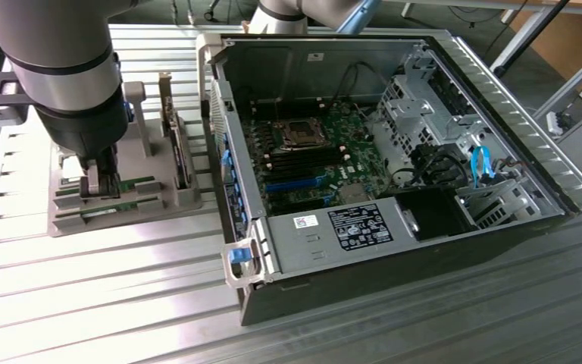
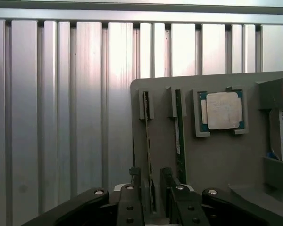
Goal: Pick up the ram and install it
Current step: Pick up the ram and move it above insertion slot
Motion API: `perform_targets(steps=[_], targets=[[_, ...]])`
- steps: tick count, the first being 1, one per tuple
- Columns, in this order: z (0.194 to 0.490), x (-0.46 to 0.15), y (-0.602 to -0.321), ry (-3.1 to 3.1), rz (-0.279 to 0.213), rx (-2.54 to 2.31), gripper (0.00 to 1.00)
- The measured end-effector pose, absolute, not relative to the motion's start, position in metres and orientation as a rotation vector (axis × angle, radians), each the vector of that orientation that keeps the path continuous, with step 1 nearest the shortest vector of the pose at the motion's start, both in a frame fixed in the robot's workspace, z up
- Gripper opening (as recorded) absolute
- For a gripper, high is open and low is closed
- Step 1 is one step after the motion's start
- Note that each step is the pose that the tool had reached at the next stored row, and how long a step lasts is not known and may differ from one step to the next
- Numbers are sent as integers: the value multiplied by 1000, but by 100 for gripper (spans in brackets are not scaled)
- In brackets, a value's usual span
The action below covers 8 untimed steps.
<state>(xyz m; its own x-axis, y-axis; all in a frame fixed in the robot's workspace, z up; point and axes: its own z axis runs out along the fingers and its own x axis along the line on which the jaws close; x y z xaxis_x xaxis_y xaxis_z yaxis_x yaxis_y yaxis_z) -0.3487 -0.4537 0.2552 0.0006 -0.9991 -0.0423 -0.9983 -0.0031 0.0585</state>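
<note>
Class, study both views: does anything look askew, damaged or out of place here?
Nothing stands out. The ram and the second stick stand straight on edge in the grey holder, the processor lies flat in its pocket, and the open gripper straddles the ram squarely.

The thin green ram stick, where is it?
The ram stands on edge in the grey holder at the exterior view's left, beside the open computer case, straddled by the open gripper.
</note>
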Motion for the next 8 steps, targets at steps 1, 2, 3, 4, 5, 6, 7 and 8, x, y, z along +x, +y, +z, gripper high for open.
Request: perform_targets(steps=[1,2,3,4,5,6,7,8], targets=[[255,-349,-454,-2213,-118,2217,29],[255,-349,-454,-2213,-121,2218,29],[254,-349,-455,-2210,-121,2222,29],[254,-349,-455,-2201,-121,2229,29],[254,-349,-455,-2179,-121,2250,29],[254,-349,-455,-2152,-120,2275,29],[253,-349,-455,-2142,-120,2284,29],[253,-349,-455,-2142,-120,2284,29]])
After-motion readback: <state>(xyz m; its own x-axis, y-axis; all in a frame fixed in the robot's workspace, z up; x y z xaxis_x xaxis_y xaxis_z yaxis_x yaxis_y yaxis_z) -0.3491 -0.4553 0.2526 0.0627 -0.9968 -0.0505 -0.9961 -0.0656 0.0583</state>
